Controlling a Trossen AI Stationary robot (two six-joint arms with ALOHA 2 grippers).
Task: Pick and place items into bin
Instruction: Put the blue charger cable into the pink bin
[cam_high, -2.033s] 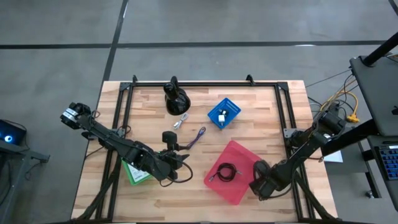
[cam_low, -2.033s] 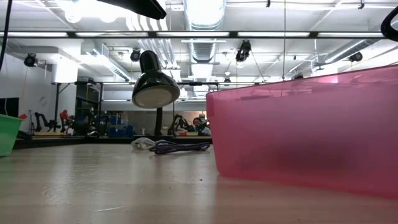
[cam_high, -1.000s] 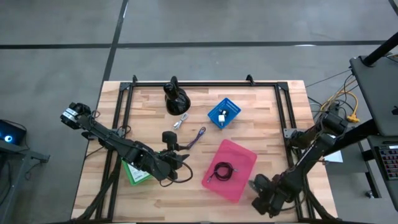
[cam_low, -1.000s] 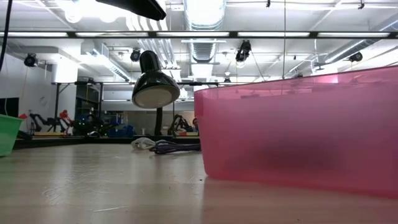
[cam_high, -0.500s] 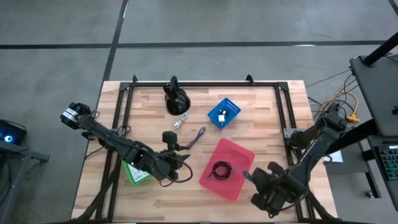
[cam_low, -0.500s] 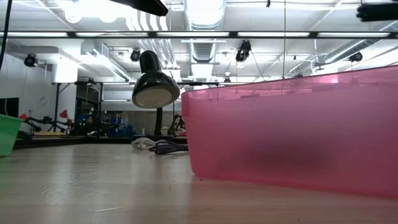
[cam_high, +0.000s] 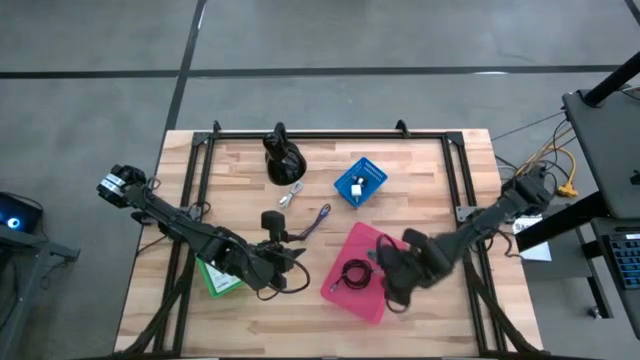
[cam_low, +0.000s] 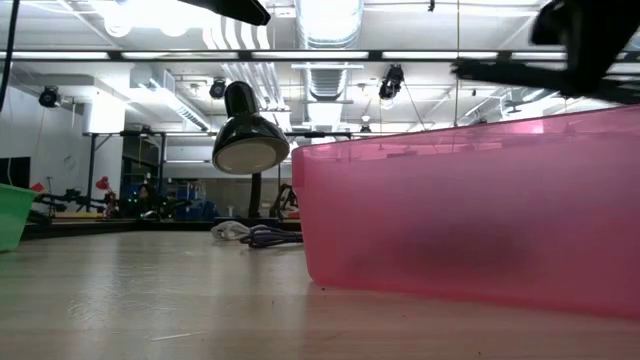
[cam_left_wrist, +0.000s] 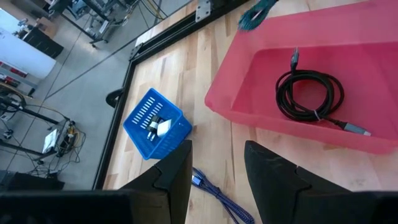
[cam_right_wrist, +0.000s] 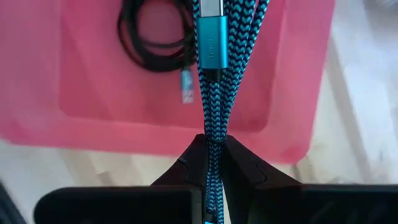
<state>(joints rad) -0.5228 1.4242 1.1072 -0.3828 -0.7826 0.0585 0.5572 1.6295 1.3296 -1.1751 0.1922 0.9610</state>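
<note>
My right gripper (cam_right_wrist: 210, 163) has swung over the pink bin (cam_high: 350, 300), fingers pinched on the blue cable (cam_right_wrist: 211, 68), dangling beyond them above the black cable (cam_right_wrist: 152, 37) for dropping. Left gripper (cam_left_wrist: 214, 168) waits, fingers apart, empty.

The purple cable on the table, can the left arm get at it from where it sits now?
Probably yes. The left pincer sits open high above the table, with the purple cable running in under it. The right pincer is over the pink bin, shut on the blue cable, clear of that path.
</note>
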